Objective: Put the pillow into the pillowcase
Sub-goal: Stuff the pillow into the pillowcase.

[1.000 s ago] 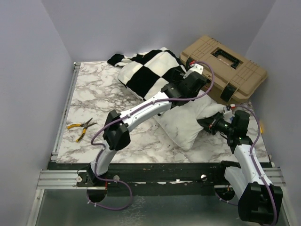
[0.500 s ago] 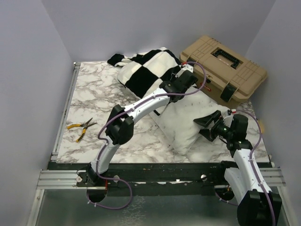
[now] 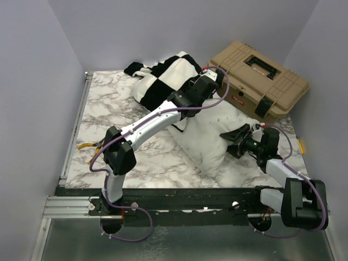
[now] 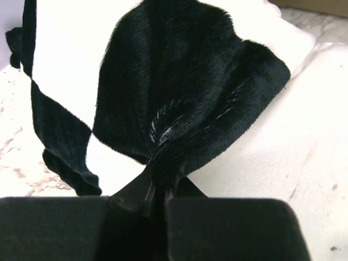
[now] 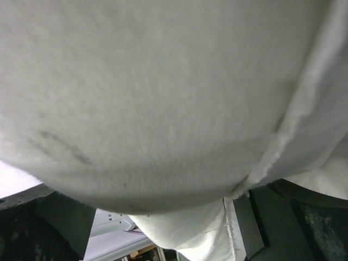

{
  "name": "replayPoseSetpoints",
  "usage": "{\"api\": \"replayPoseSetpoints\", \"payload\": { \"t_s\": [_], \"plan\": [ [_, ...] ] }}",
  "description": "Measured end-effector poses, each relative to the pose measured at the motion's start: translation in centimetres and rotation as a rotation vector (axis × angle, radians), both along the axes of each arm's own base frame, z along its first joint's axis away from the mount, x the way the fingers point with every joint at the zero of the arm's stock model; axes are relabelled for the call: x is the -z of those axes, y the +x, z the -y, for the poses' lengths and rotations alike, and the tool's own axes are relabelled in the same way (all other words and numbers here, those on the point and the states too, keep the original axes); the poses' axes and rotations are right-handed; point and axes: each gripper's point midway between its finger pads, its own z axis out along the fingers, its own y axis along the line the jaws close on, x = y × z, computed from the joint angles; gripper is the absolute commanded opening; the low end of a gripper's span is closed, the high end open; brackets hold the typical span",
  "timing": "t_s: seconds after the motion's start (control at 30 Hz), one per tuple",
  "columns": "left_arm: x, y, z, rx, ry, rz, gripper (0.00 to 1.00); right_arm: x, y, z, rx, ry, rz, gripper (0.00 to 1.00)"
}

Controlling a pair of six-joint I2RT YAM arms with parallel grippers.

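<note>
1. Two arms are out over the marble table (image 3: 109, 114), and I'm watching on all 3 cams.
2. L gripper (image 4: 157, 197): jaws nearly together, pinching a fold of black plush from the pillowcase (image 3: 163, 81). On the L wrist cam the fabric bunches at the pinch and fans out beyond it.
3. The pillowcase is a checked heap at far centre of the table, just left of the tan hard case (image 3: 255, 73).
4. The pillow (image 3: 209, 138) lies right of centre, running diagonally from near the front edge up to the pillowcase. Its far end meets the checked fabric under the L arm's wrist. I can't tell whether any of it is inside.
5. R gripper (image 3: 232, 142): jaws spread wide at the pillow's right side, nothing clamped. R wrist cam is filled w/ white cloth and a seam, v. close, w/ dark fingers at both lower corners.
6. Yellow-handled pliers (image 3: 82, 145) sit on the table's left side, partly hidden by the L arm's elbow.
</note>
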Motion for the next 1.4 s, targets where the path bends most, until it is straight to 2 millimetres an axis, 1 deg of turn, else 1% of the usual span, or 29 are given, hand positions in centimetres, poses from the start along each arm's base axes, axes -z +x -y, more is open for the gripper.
{"api": "replayPoseSetpoints", "payload": {
  "t_s": [0.03, 0.07, 0.1, 0.13, 0.17, 0.2, 0.27, 0.3, 0.37, 0.43, 0.53, 0.6, 0.63, 0.7, 0.73, 0.77, 0.8, 0.83, 0.87, 0.9, 0.93, 1.03, 1.1, 1.13, 1.17, 1.23, 1.33, 1.37, 1.4],
  "plan": [
    [-0.2, -0.1, -0.3, 0.003, 0.011, 0.002, 0.0, 0.0, 0.3, -0.2, -0.007, 0.005, 0.007, 0.74],
    [-0.4, -0.2, -0.5, 0.006, 0.027, 0.003, 0.0, 0.0, 0.5, -0.4, -0.014, 0.01, 0.016, 0.54],
    [-0.5, -0.3, -0.8, 0.007, 0.042, 0.006, 0.03, 0.0, 0.7, -0.7, -0.023, 0.016, 0.025, 0.37],
    [-0.6, -0.3, -1.0, 0.009, 0.055, 0.007, 0.04, -0.2, 1.0, -1.0, -0.034, 0.022, 0.037, 0.22],
    [-0.6, -0.4, -1.2, 0.009, 0.066, 0.007, 0.03, -0.3, 1.2, -1.3, -0.04, 0.031, 0.045, 0.12],
    [-0.6, -0.4, -1.4, 0.005, 0.08, 0.008, 0.0, -0.7, 1.3, -1.6, -0.05, 0.04, 0.059, 0.02],
    [-0.7, -0.6, -2.0, -0.009, 0.119, 0.014, 0.0, -1.5, 1.4, -2.0, -0.069, 0.053, 0.094, 0.0],
    [-1.0, -0.5, -2.5, -0.024, 0.143, 0.025, 0.0, -1.9, 1.4, -2.1, -0.075, 0.051, 0.109, 0.0],
    [-1.7, -0.5, -2.9, -0.041, 0.173, 0.049, 0.0, -2.7, 1.4, -2.1, -0.086, 0.033, 0.132, 0.0],
    [-2.9, 0.0, -3.7, -0.086, 0.23, 0.097, 0.0, -3.9, 1.3, -2.0, -0.089, -0.008, 0.164, 0.0],
    [-5.0, 0.9, -6.0, -0.187, 0.322, 0.173, 0.0, -5.3, 1.2, -1.1, -0.059, -0.101, 0.189, 0.0],
    [-6.1, 1.4, -7.4, -0.245, 0.367, 0.206, 0.0, -5.4, 0.8, -0.6, -0.046, -0.159, 0.183, 0.0],
    [-6.7, 1.7, -8.2, -0.273, 0.39, 0.218, 0.0, -5.2, 0.5, -0.3, -0.042, -0.184, 0.174, 0.0],
    [-7.2, 2.1, -9.2, -0.299, 0.415, 0.226, 0.0, -4.2, -0.2, 0.0, -0.04, -0.217, 0.14, 0.0],
    [-7.3, 2.2, -9.5, -0.304, 0.421, 0.226, 0.0, -3.6, -0.5, 0.1, -0.042, -0.224, 0.123, 0.05],
    [-7.3, 2.4, -9.6, -0.297, 0.424, 0.222, 0.0, -3.0, -0.9, 0.1, -0.046, -0.227, 0.106, 0.24],
    [-7.2, 2.4, -9.5, -0.282, 0.421, 0.215, 0.0, -2.4, -1.2, 0.1, -0.049, -0.227, 0.087, 0.49],
    [-6.9, 2.5, -9.1, -0.259, 0.413, 0.205, 0.0, -1.9, -1.5, 0.1, -0.052, -0.229, 0.069, 0.68],
    [-6.5, 2.4, -8.6, -0.228, 0.401, 0.193, 0.0, -1.7, -1.7, 0.1, -0.05, -0.229, 0.052, 0.83],
    [-5.7, 2.0, -7.7, -0.172, 0.38, 0.167, 0.0, -1.5, -1.8, 0.2, -0.047, -0.234, 0.045, 0.93],
    [-4.8, 1.4, -6.7, -0.111, 0.354, 0.136, 0.0, -1.5, -1.8, 0.3, -0.043, -0.24, 0.046, 0.99],
    [-2.3, -0.9, -3.9, 0.054, 0.266, 0.044, 0.0, -1.6, -1.7, 0.5, -0.037, -0.261, 0.065, 1.0],
    [-1.1, -2.4, -2.2, 0.135, 0.205, -0.011, 0.0, -1.6, -1.5, 0.5, -0.038, -0.256, 0.07, 0.99],
    [-0.6, -3.1, -1.5, 0.168, 0.179, -0.034, 0.0, -1.6, -1.3, 0.4, -0.04, -0.244, 0.073, 0.92],
    [0.1, -4.0, -0.4, 0.208, 0.145, -0.063, 0.0, -1.3, -1.0, 0.2, -0.044, -0.225, 0.073, 0.8],
    [0.8, -5.4, 1.4, 0.262, 0.099, -0.104, 0.0, -0.4, -0.5, -0.4, -0.059, -0.165, 0.067, 0.49],
    [1.2, -8.0, 4.3, 0.348, 0.04, -0.144, 0.0, 1.1, 0.1, -1.5, -0.078, -0.054, 0.024, 0.09],
    [1.1, -9.2, 5.6, 0.382, 0.016, -0.156, 0.0, 1.1, 0.4, -1.9, -0.08, -0.01, 0.021, 0.01],
    [0.8, -10.2, 6.9, 0.414, -0.013, -0.166, 0.0, 0.6, 0.7, -2.3, -0.086, 0.021, 0.036, 0.0]
  ]
}}
